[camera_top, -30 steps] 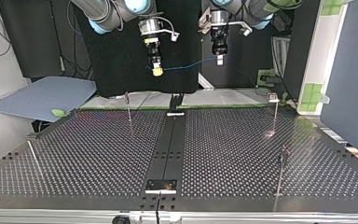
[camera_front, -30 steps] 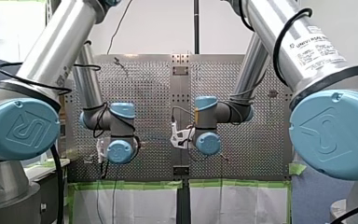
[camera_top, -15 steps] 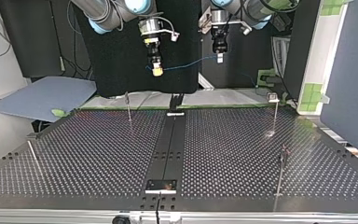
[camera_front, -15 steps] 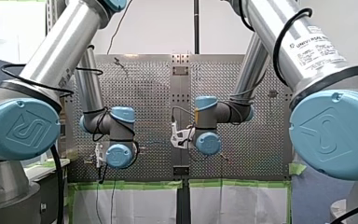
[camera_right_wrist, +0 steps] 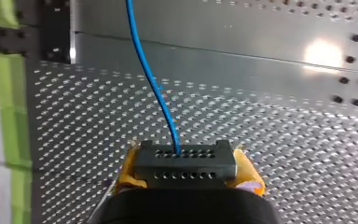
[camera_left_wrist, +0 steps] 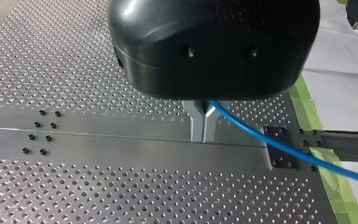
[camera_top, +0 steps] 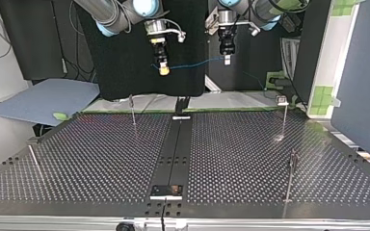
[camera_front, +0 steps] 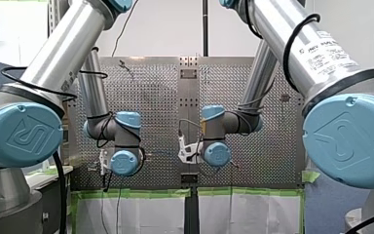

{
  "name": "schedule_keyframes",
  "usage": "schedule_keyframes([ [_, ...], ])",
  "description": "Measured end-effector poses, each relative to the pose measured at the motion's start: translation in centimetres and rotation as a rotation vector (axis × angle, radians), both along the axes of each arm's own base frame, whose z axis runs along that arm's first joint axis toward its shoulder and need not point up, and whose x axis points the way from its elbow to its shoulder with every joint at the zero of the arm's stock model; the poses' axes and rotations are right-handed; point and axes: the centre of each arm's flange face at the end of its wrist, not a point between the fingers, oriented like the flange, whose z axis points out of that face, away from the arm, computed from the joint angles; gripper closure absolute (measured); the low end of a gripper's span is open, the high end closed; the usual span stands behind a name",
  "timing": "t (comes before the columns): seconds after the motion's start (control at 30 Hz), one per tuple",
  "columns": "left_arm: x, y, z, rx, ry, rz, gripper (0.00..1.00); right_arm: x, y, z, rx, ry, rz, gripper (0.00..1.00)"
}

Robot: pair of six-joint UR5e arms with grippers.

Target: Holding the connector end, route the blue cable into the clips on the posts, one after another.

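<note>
Right fingers (camera_right_wrist: 249, 171) are edging down, upper middle of top view, gripping the connector (camera_right_wrist: 185, 164); left fingers (camera_left_wrist: 196, 122) are pinching the cable (camera_left_wrist: 261, 138), so overtensioning is probably risking yanking it loose.

This is a robotics lab, set up as a test cell. Two industrial robot arms, my left arm (camera_front: 63, 53) and my right arm (camera_front: 297, 44), each with large blue joint caps (camera_front: 19, 134), work at a metal perforated table (camera_top: 101, 159) whose grid of holes carries thin upright posts (camera_top: 133, 113). Strips of green tape (camera_front: 141, 192) line the table's edge, a black backdrop (camera_top: 125, 57) hangs behind the arms in the top view, and a plain white wall (camera_front: 165, 29) closes the space in the front view.
</note>
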Motion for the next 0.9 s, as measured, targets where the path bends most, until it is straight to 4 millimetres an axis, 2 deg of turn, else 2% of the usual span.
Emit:
schedule_keyframes([
  [0.53, -0.2, -0.3, 0.4, 0.0, -0.003, 0.0, 1.0, -0.5, 0.4, -0.6, 0.052, 0.064, 0.002, 1.0],
  [0.7, -0.8, -1.0, 1.8, -0.01, -0.009, -0.001, 1.0, 0.7, 0.0, 1.6, 0.039, 0.045, 0.014, 1.0],
  [0.9, -0.8, -0.8, 3.5, -0.05, -0.012, 0.013, 1.0, 1.5, 0.2, 4.7, 0.055, -0.023, 0.058, 1.0],
])
